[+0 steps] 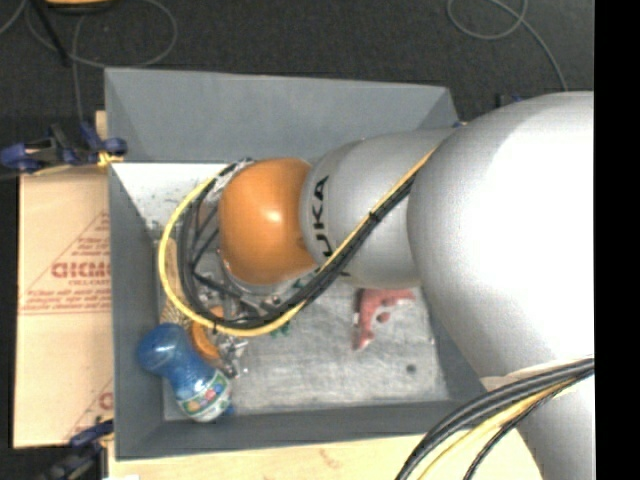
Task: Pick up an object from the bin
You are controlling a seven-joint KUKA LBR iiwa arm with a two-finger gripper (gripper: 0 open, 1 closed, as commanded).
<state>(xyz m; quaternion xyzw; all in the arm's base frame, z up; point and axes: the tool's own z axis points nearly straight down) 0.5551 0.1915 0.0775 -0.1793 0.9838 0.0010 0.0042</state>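
My pincer [230,353] hangs low toward the seven o'clock corner of the bin [280,118], under my orange wrist cover [262,218] — open or closed, I cannot tell. Just beside it at eight o'clock lies a blue bottle [178,363], with a small orange thing [204,341] against it — a pink piece [372,316] lies apart at three o'clock.

bottle [188,371] left in bin [290,118], plastic piece [376,313] right
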